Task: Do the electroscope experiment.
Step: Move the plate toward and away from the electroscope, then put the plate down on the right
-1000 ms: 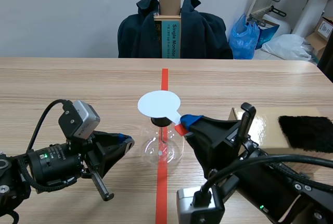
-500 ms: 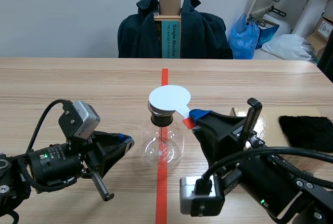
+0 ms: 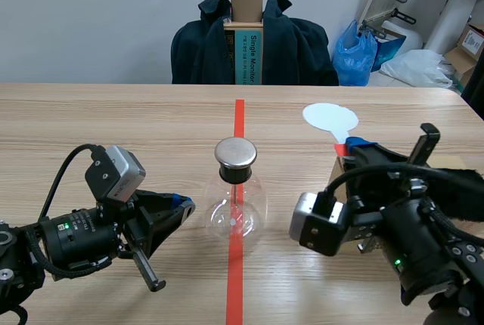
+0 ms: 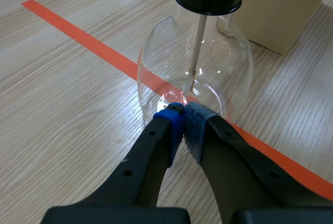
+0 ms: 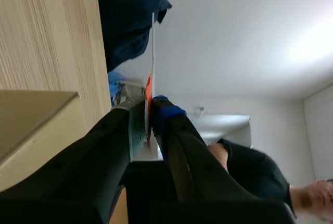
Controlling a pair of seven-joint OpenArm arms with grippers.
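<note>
The electroscope, a round glass flask [image 3: 238, 202] with a black stopper and a metal cap [image 3: 236, 152], stands on the red tape line at the table's middle. My left gripper [image 3: 183, 205] lies low to its left, shut on nothing. In the left wrist view its tips [image 4: 182, 115] appear in front of the glass flask [image 4: 195, 62] near the base, below the inner rod [image 4: 196, 52]. My right gripper [image 3: 349, 146] is raised to the flask's right, shut on the red handle of a white round paddle [image 3: 330, 117]. The right wrist view shows that paddle [image 5: 149, 91] edge-on between the fingers.
A beige box [image 3: 451, 163] lies under the right arm, also seen as the beige box [image 4: 283, 5] beyond the flask. Across the table stands a chair draped with a dark jacket [image 3: 253, 49]. A blue bag [image 3: 355, 53] sits behind at the right.
My right gripper has lifted the white paddle off the flask's cap and carried it to the right and farther back. The metal cap now shows. The left arm has not moved.
</note>
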